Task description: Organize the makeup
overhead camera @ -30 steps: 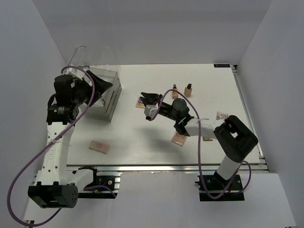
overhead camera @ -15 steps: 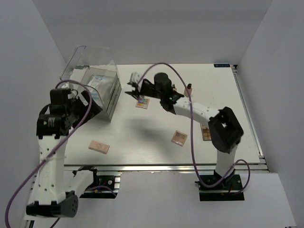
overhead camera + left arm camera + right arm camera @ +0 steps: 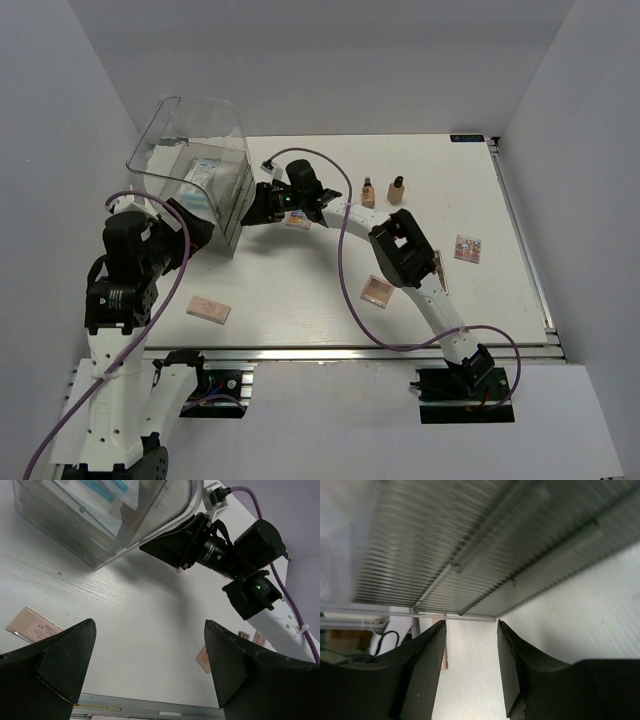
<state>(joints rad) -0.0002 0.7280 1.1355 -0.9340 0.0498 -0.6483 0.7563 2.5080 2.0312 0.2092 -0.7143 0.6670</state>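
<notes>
The clear bin (image 3: pixel 160 150) stands at the back left with a white-blue packet (image 3: pixel 205 172) inside. My right gripper (image 3: pixel 252 208) is open and empty, right beside the bin's right wall; in the right wrist view (image 3: pixel 470 630) the ribbed wall (image 3: pixel 470 545) fills the upper part of the frame. My left gripper (image 3: pixel 200 228) is open and empty in front of the bin; the left wrist view (image 3: pixel 150 670) looks across at the right gripper (image 3: pixel 170 545). Two beige bottles (image 3: pixel 368 193) (image 3: pixel 396 189) stand at the back. A palette (image 3: pixel 297 218) lies partly under the right arm.
A peach-pink compact (image 3: pixel 209 309) lies near the front left, also in the left wrist view (image 3: pixel 32 625). Another compact (image 3: pixel 377 291) lies front centre. A square palette (image 3: pixel 467 247) lies at the right, a long one (image 3: pixel 437 270) partly behind the right arm. The rail runs along the front edge.
My right arm has swung left from the table's middle to the bin's right wall. My left gripper has drawn back out of the bin toward the front.
</notes>
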